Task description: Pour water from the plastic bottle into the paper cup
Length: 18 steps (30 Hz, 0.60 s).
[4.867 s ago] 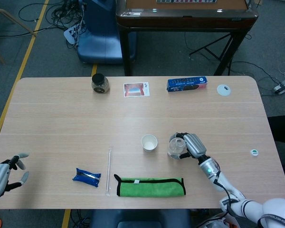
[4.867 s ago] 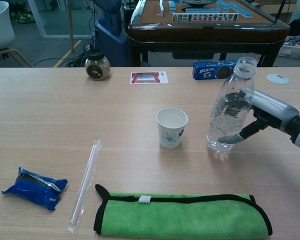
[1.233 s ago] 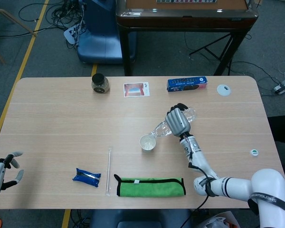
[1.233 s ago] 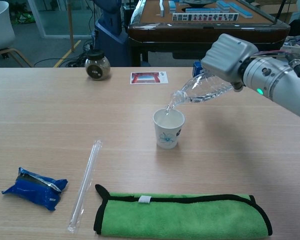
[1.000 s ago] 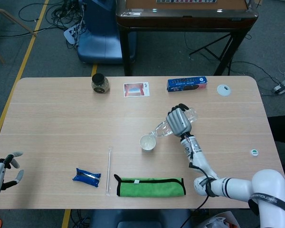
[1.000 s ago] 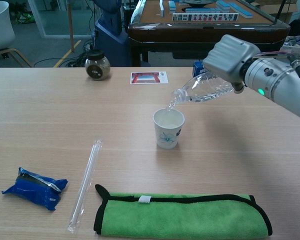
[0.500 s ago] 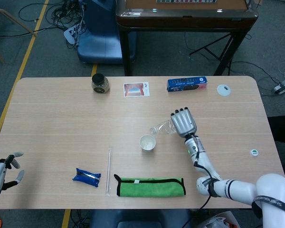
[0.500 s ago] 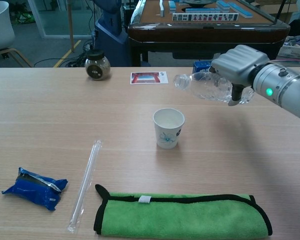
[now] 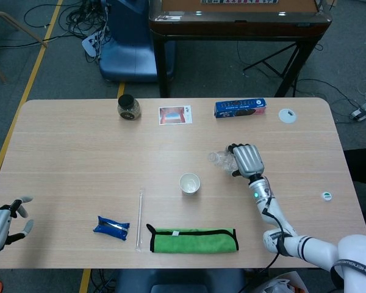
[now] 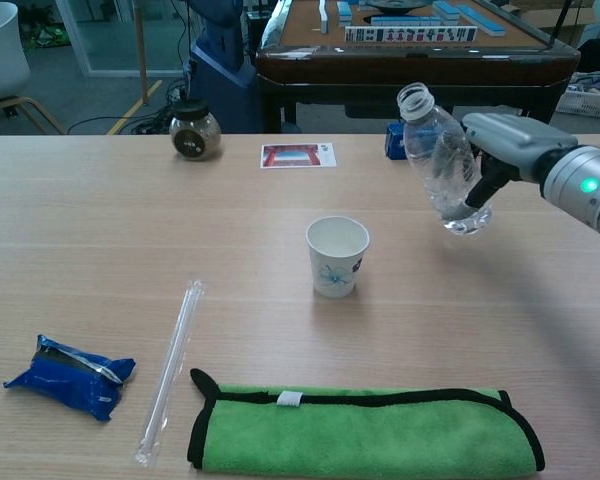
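Observation:
A white paper cup (image 10: 338,256) (image 9: 190,183) stands upright near the table's middle. My right hand (image 10: 495,150) (image 9: 247,160) grips a clear, uncapped plastic bottle (image 10: 436,162) (image 9: 220,159) in the air to the right of the cup. The bottle is nearly upright, its open mouth tipped slightly left, and it is well clear of the cup. My left hand (image 9: 3,226) hangs at the table's front left corner with its fingers apart and nothing in it.
A green towel (image 10: 365,431) lies along the front edge. A wrapped straw (image 10: 170,367) and a blue packet (image 10: 72,375) lie front left. At the back are a glass jar (image 10: 194,130), a photo card (image 10: 298,155), a blue box (image 9: 240,107) and a white lid (image 9: 287,115).
My right hand has swung the bottle from tipped over the cup, through lying level, back to nearly upright, and moved it right, away from the cup. The left hand has barely moved.

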{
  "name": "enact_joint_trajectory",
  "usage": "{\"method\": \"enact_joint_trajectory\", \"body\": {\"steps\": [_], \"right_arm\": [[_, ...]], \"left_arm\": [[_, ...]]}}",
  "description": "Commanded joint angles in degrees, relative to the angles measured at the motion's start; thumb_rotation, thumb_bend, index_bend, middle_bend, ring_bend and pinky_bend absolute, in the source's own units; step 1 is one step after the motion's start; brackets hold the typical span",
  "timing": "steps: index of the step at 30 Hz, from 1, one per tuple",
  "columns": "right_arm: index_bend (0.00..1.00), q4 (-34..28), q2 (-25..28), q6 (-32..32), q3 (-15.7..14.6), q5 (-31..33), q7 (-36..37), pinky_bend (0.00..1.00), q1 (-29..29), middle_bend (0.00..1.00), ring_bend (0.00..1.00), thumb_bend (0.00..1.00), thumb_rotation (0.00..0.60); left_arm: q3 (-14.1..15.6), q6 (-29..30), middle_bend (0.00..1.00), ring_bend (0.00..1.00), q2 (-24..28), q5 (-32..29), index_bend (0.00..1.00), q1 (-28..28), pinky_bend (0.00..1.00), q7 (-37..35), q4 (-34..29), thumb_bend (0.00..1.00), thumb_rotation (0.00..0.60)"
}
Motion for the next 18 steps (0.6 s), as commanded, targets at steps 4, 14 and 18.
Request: {"method": "enact_joint_trajectory", "body": {"steps": [4, 14, 18], "right_arm": [[0.64, 9.83, -3.52, -0.55, -0.31, -7.91, 18.56, 0.49, -3.88, 0.61, 0.50, 0.20, 0.600], [0.64, 17.76, -7.69, -3.46, 0.55, -10.54, 37.98, 0.49, -5.08, 0.60, 0.50, 0.20, 0.600], [0.64, 21.13, -9.35, -3.86, 0.11, -12.25, 41.63, 0.49, -4.89, 0.60, 0.50, 0.21, 0.600]], "left_arm": [[0.09, -0.04, 0.51, 0.48, -0.10, 0.09, 0.28, -0.03, 0.74, 0.16, 0.05, 0.33, 0.600], [0.21, -0.50, 0.51, 0.48, -0.25, -0.03, 0.28, -0.17, 0.74, 0.19, 0.24, 0.33, 0.600], [0.18, -0.51, 0.51, 0.48, -0.25, -0.15, 0.28, -0.16, 0.74, 0.16, 0.26, 0.33, 0.600]]}}
